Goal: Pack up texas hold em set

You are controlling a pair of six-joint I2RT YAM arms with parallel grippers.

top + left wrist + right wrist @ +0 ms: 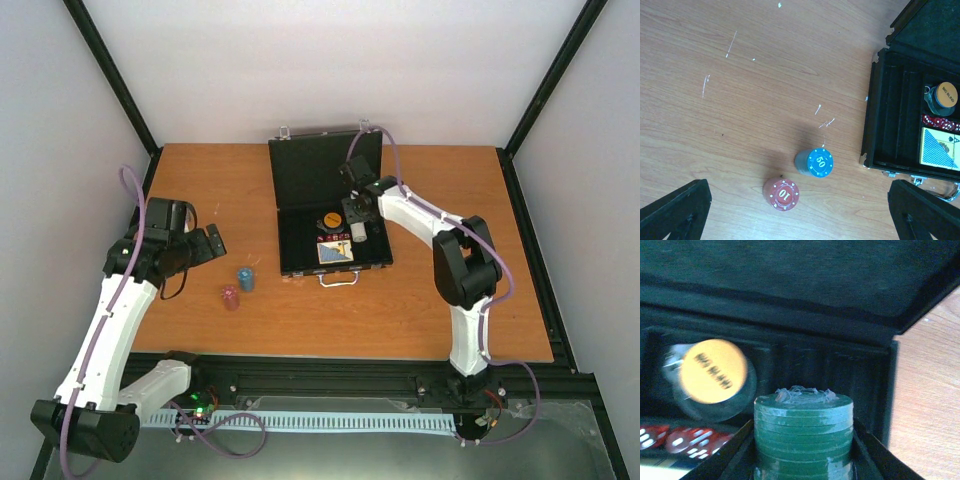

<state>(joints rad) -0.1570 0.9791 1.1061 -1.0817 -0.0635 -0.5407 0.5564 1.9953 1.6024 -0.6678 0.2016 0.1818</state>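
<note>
Green chips [803, 435], stacked in a neat column, sit clamped between the two fingers of the right gripper [356, 232], whose jaws stand partly closed against the stack's sides. The right arm rises from its base at the near edge, bends at a raised elbow and stretches left and away, its wrist pointing down into the open black case [300, 235]. The stack hangs over the ribbed slots near the case's right wall; whether it touches the floor of the case cannot be told.

Just left of it inside the case lies an orange disc [713, 371] on top of a clear disc [742, 400], with red dice [685, 440] below them and a blue-and-yellow card deck [940, 147] nearest the handle. The lid stands raised at the far side.

The left arm leans up from its base and bends right, its gripper [207, 243] spread wide and holding nothing above the wooden table [200, 190]. A blue chip stack [816, 162] and a red chip stack [782, 194] stand close together on the table, left of the case and apart from it.
</note>
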